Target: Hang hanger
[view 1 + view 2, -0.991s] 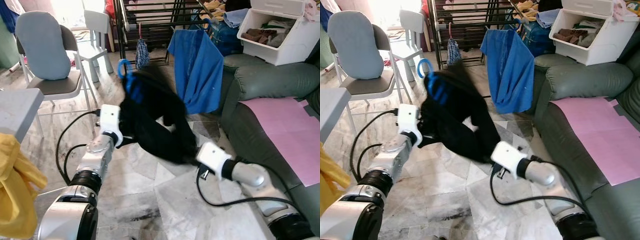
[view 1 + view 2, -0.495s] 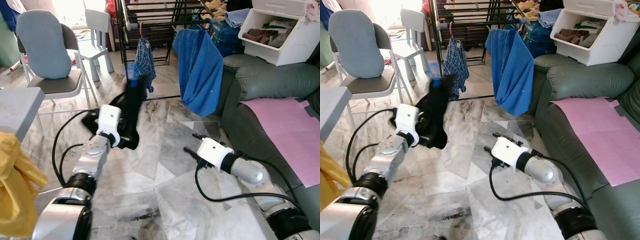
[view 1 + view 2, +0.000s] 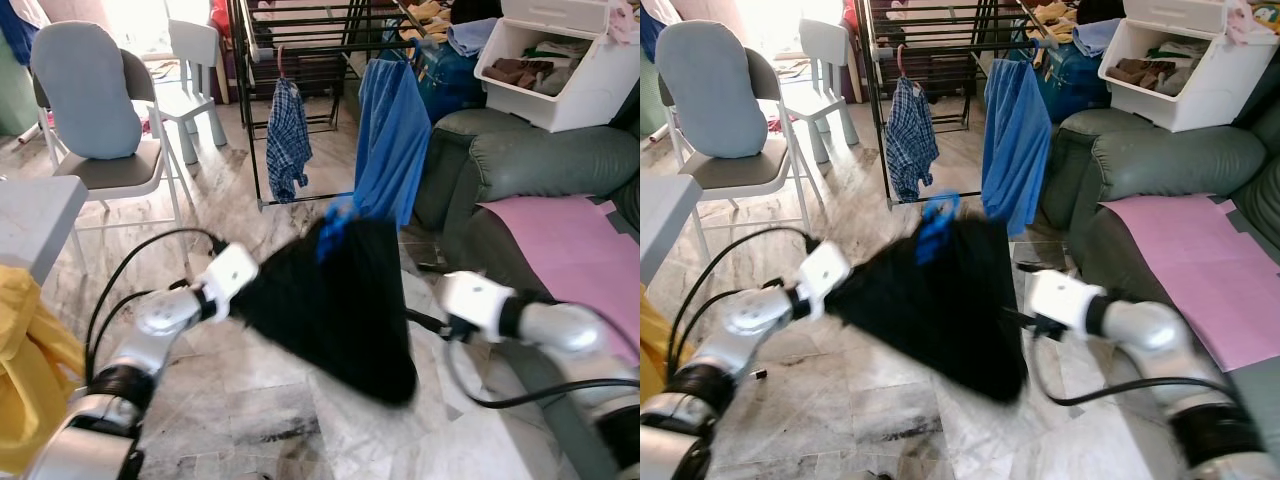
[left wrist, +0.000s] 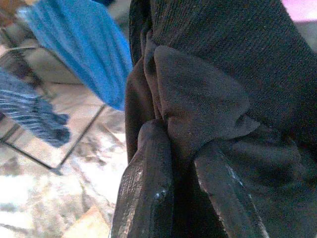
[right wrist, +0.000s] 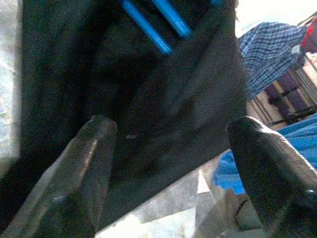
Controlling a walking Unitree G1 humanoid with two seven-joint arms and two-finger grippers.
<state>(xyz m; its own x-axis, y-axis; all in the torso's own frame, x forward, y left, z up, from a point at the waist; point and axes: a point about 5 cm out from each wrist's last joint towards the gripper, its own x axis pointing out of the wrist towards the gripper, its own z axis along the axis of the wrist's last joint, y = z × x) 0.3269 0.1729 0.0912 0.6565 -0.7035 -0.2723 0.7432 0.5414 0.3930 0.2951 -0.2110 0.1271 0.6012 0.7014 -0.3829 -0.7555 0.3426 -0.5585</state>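
A black garment (image 3: 335, 300) on a blue hanger (image 3: 330, 228) hangs in the air between my arms, blurred by motion. My left gripper (image 4: 185, 193) is shut on a bunched edge of the cloth, at the garment's left side by the white wrist (image 3: 228, 272). My right gripper (image 5: 173, 168) is open with its fingers wide apart, right against the garment's right side; its wrist (image 3: 475, 300) sits over the sofa edge. The hanger's blue bars (image 5: 158, 25) show inside the cloth. Ahead stands a black drying rack (image 3: 300, 40).
A plaid shirt (image 3: 288, 140) and a blue shirt (image 3: 390, 140) hang on the rack. A green sofa (image 3: 540, 160) with a pink sheet (image 3: 570, 250) is on the right. A chair (image 3: 100, 170) and a yellow cloth (image 3: 30, 380) are on the left.
The garment has swung from higher on the left down and to the right, spreading out between both arms. My right arm has moved right and now sits beside the garment's edge.
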